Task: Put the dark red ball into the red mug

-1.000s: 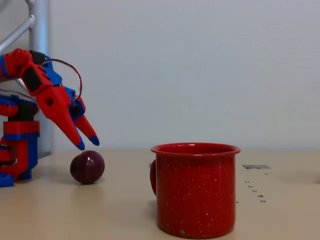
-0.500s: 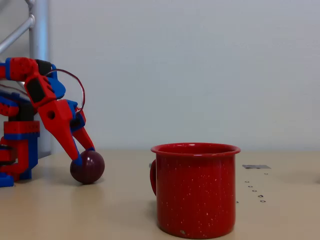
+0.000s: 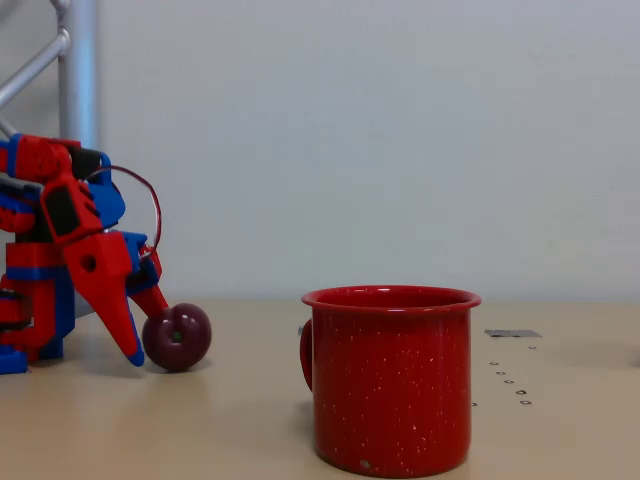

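The dark red ball (image 3: 178,337) rests on the tan table at the left of the fixed view. My red and blue gripper (image 3: 150,338) is down at table level, open, with its jaws to the left of and behind the ball. The near finger (image 3: 118,310) reaches the table just left of the ball, and the far finger (image 3: 152,297) runs down behind it, its tip hidden by the ball. The red mug (image 3: 390,380) with white speckles stands upright in the foreground, right of the ball and apart from it, its handle on the left side.
A grey metal post (image 3: 78,100) rises behind the arm's base (image 3: 35,300) at the far left. A small flat metal plate (image 3: 512,333) and a row of small holes lie on the table (image 3: 230,420) to the right of the mug.
The gripper has come down from above the ball to the table, its fingers passing to the left of and behind the ball. The ball has shifted very slightly. The mug has not moved.
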`<state>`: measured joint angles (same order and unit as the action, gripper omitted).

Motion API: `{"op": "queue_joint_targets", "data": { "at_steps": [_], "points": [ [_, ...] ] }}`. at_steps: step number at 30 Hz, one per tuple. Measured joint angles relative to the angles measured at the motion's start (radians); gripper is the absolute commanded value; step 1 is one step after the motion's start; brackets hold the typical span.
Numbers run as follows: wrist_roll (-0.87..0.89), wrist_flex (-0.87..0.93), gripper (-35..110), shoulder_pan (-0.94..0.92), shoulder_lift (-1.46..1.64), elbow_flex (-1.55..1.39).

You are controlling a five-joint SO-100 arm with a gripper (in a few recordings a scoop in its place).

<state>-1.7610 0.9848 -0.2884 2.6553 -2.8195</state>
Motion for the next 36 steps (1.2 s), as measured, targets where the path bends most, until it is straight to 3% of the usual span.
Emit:
{"op": "queue_joint_targets", "data": {
  "at_steps": [19, 36],
  "points": [
    [0.086, -0.081, 37, 0.067, -0.265, 0.195],
    [0.084, -0.087, 36, 0.069, -0.267, 0.212]
  ]
}}
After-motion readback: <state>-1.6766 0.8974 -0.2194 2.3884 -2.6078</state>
